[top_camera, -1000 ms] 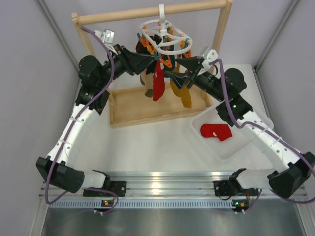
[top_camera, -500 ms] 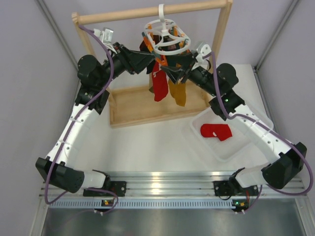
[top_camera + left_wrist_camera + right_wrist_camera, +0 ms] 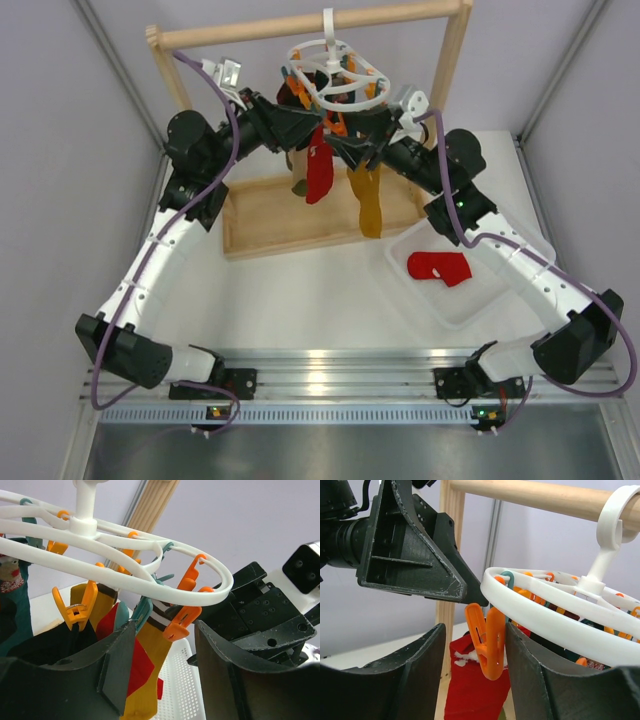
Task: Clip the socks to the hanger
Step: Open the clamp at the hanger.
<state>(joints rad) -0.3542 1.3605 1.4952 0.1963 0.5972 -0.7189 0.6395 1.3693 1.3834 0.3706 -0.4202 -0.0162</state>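
Note:
The white ring hanger (image 3: 335, 72) hangs by its hook from the wooden bar. A red sock (image 3: 319, 168) with a white patch dangles under it; which clip holds it is hidden. Another red sock (image 3: 440, 267) lies in the white basket. My left gripper (image 3: 312, 122) is open under the ring, and an orange clip (image 3: 181, 621) and a striped-cuff mustard sock (image 3: 150, 655) stand between its fingers (image 3: 117, 665). My right gripper (image 3: 475, 630) is open around an orange clip (image 3: 489, 641), which touches its right finger (image 3: 532, 675). The hanging red sock (image 3: 472, 692) is behind that clip.
A wooden rack frame (image 3: 455, 60) with a tray base (image 3: 255, 235) carries the hanger. A mustard-yellow sock (image 3: 369, 200) hangs beside the red one. The white perforated basket (image 3: 500, 285) sits at the right. Both arms meet under the ring, close to each other.
My right arm has swung left under the hanger and its jaws have narrowed around an orange clip. The hanger and hanging socks have swayed. My left arm has shifted slightly.

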